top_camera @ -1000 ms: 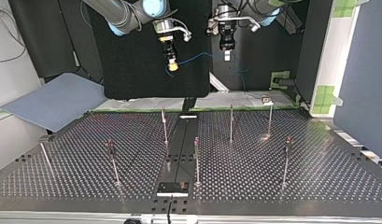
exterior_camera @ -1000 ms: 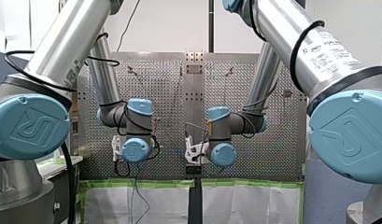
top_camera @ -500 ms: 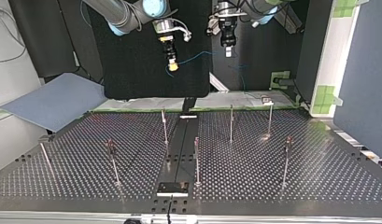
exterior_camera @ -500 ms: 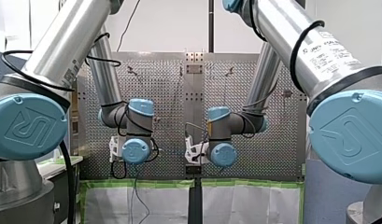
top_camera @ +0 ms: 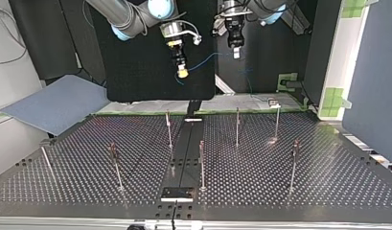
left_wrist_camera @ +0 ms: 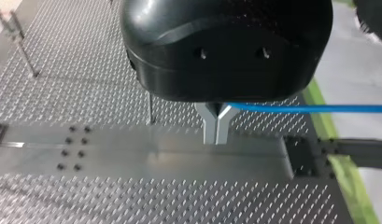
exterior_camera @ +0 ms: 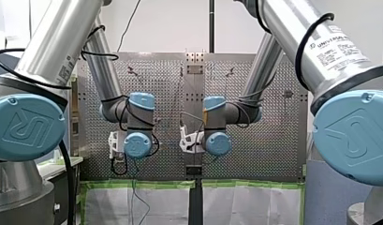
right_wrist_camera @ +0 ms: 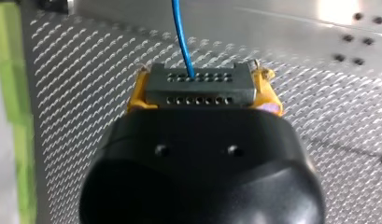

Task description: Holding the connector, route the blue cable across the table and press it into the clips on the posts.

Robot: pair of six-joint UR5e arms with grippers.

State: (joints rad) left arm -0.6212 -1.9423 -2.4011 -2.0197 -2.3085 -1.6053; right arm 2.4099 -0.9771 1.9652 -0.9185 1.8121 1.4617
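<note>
Front view shows my right arm's label reading UNIVERSAL.

White wall, black panel, green tape edging.

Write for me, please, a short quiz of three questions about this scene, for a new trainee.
1. What do the yellow pads of my right gripper hold? A) a grey connector B) a post C) nothing
2. Which gripper's metal fingers are shut on the blue cable?
3. True or false: the cable is already pressed into a clip.

Key: 1 A; 2 my left gripper; 3 false.
</note>
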